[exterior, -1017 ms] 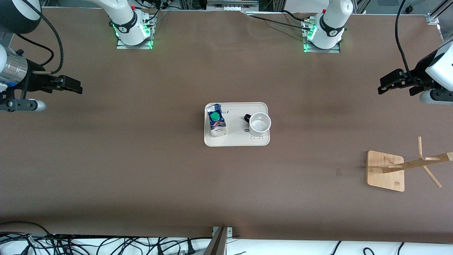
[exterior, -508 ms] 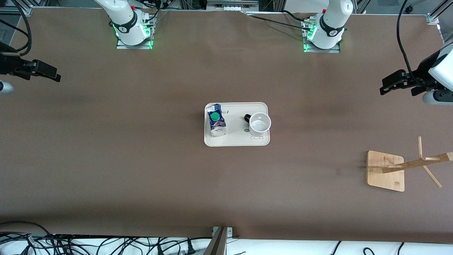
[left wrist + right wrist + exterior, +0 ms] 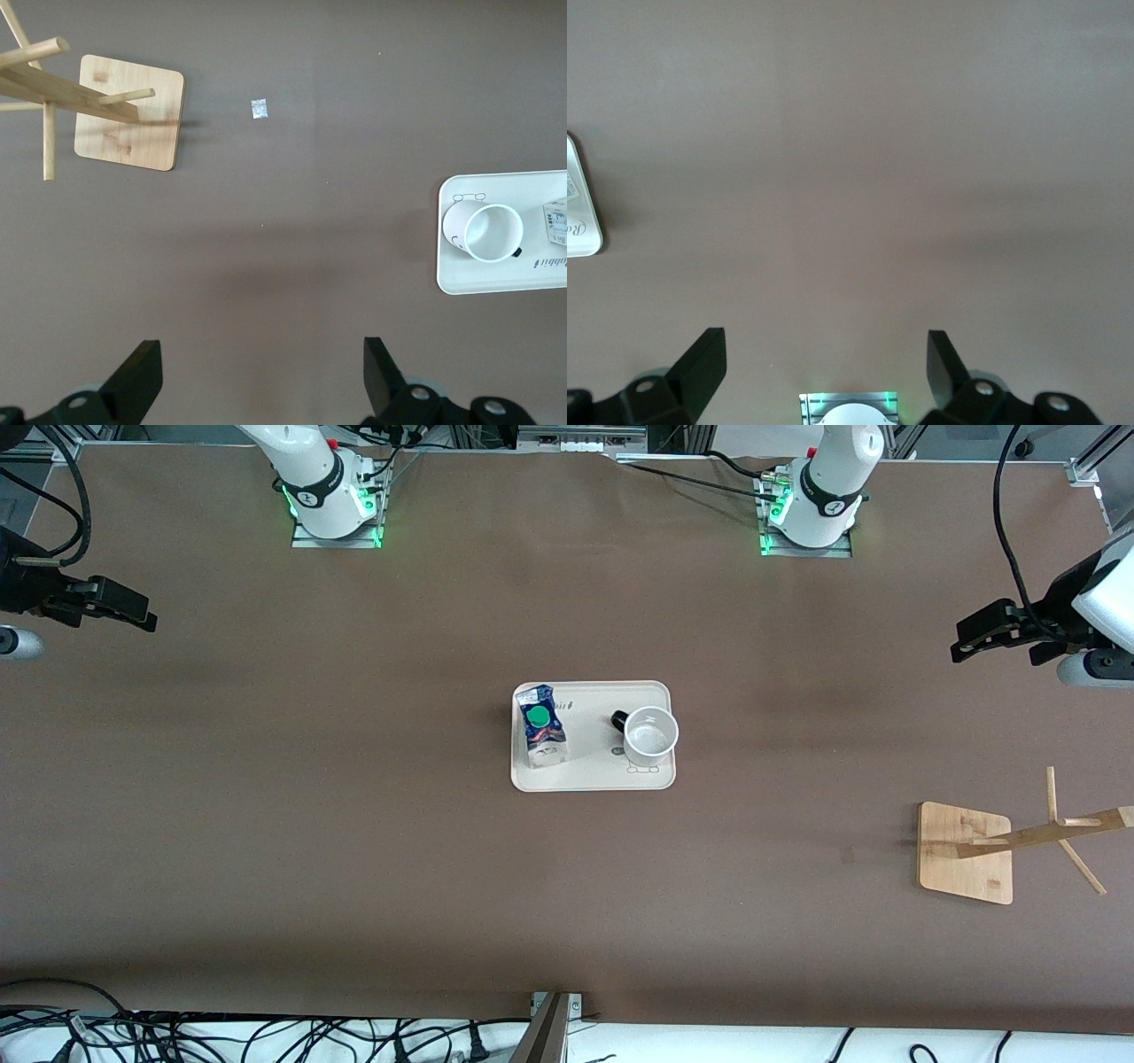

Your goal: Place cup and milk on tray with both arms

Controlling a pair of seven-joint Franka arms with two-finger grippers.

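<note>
Brown worktop point(image 3: 354, 824), matte, bare over most of its area; arm bases bolted along the edge farthest from the front camera, loose cables past the nearest edge.

Tray point(image 3: 592, 778) sits mid-worktop, roughly centred between the two ends, long side running end to end. Also in left wrist view point(image 3: 496, 282); only a corner shows in right wrist view point(image 3: 580, 221).

Milk point(image 3: 541, 726) stands upright on the tray, at the tray end toward the right arm's end of the worktop. Green cap up.

Cup point(image 3: 650, 735) stands upright on the tray, mouth up, at the tray end toward the left arm's end. Handle points toward the milk. The two are apart, bare tray between them. Left wrist view shows the cup point(image 3: 483, 232) inside the tray rim, smiley face on its side.

Wooden stand point(image 3: 966, 853): flat base near the left arm's end, closer to the front-camera edge than the tray, well apart from it. Its post and pegs are visible.

Left end effector point(image 3: 997, 631) hangs over the worktop's left-arm end, fingers point(image 3: 135, 382) spread wide, nothing between them.

Right end effector point(image 3: 111, 604) hangs over the right-arm end, fingers point(image 3: 700, 363) spread wide, nothing held.

Both are well clear of the tray.
</note>
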